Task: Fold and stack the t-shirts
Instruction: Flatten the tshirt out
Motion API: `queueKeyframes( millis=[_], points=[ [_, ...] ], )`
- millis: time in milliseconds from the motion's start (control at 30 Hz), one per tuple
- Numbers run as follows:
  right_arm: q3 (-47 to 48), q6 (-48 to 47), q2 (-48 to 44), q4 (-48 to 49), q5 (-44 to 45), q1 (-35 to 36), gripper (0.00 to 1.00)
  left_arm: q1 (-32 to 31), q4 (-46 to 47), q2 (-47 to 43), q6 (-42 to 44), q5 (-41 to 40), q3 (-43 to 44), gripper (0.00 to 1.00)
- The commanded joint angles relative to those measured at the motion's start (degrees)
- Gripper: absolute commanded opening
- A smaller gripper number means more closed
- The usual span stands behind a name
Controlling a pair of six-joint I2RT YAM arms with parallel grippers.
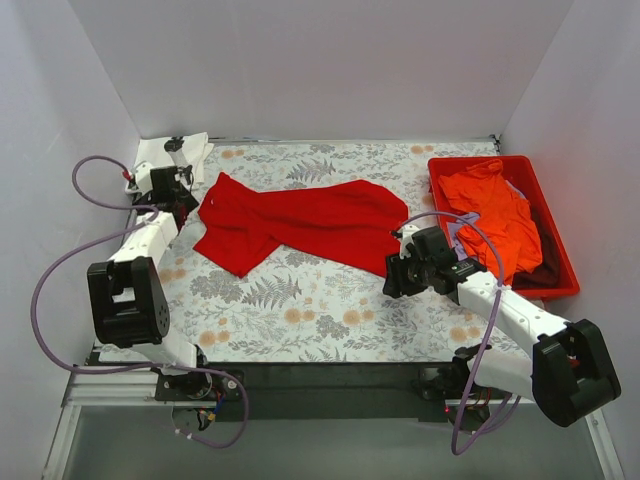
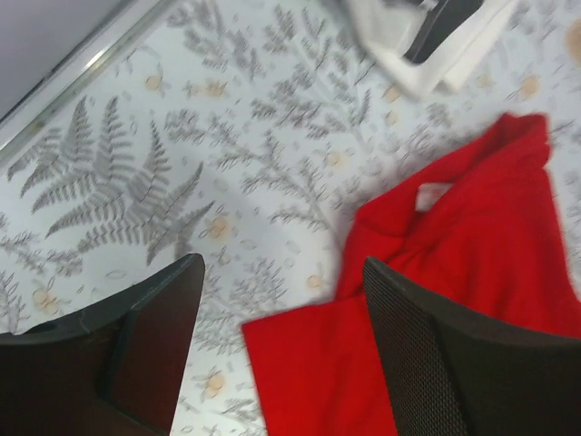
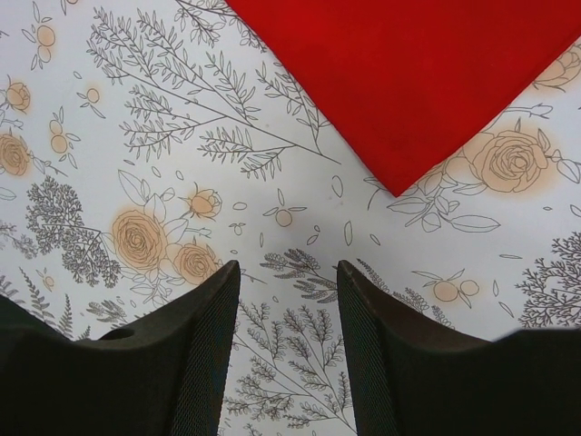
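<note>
left fingers (image 2: 154,345) wide open, right fingers (image 3: 191,354) half open, both empty near red t-shirt (image 1: 300,220).

The orange shirt (image 1: 495,215) hides most of the dark shirt (image 1: 547,268).

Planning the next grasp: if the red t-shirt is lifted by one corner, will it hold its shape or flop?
Likely floppy: the red t-shirt lies rumpled, with folds across it. Lifted by a corner, it would probably drape and trail. Pushed, it may bunch up rather than slide flat.
</note>
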Motion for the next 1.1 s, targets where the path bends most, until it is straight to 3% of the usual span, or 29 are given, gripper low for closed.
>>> queueKeyframes(
  millis=[0,633,1067],
  points=[
    [2.1,-0.5,-0.4,1.3,-2.2,0.0,0.54,-0.8,-3.2,-2.1,-0.2,1.8,-5.0,0.68],
    [-0.7,-1.9,-3.2,1.2,-3.2,0.1,0.54,0.2,-10.1,11.2,8.1,13.3,1.5,0.68],
    [-1.3,-2.0,-4.6,1.1,-2.7,0.0,0.54,0.2,-22.7,18.7,6.6,14.3,7.4,0.59]
  ],
)
